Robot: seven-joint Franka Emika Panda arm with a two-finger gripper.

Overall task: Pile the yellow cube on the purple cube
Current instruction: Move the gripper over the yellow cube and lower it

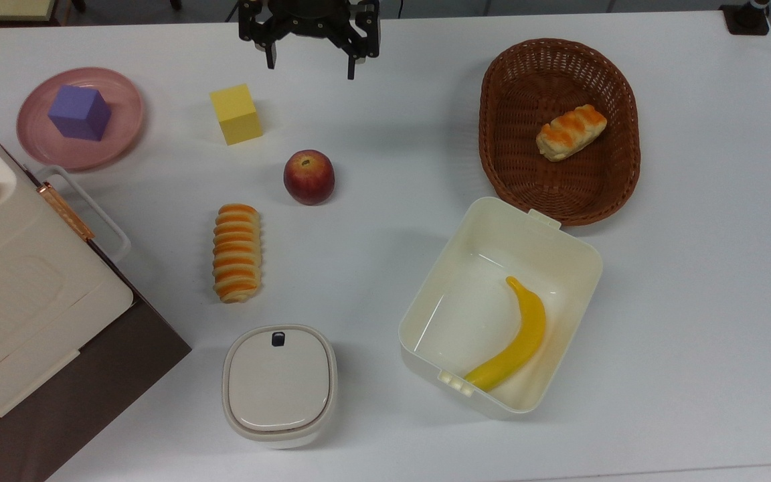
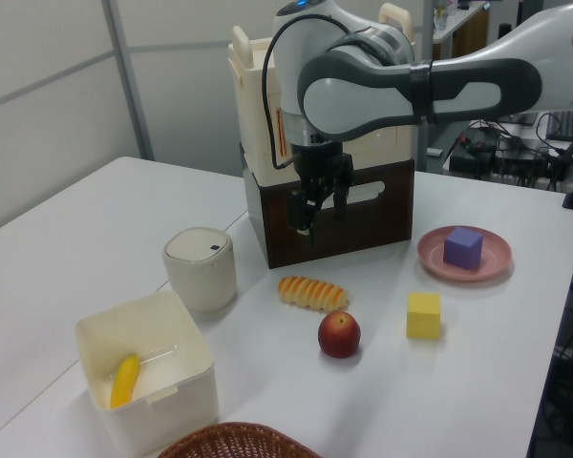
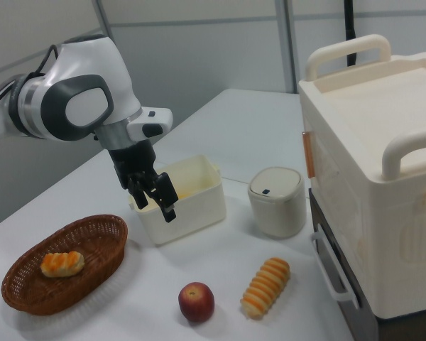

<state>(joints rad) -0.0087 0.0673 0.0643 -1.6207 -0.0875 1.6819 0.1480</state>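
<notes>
My pincer [image 1: 310, 65] hangs released over the white table [image 1: 385, 114]. The yellow cube [image 1: 236, 114] sits bare on it; the purple cube [image 1: 79, 112] rests on the pink plate [image 1: 124, 107]. Behind, perhaps office desks.

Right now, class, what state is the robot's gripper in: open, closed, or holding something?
Gripper: open and empty, hanging above the table, apart from the yellow cube.
</notes>
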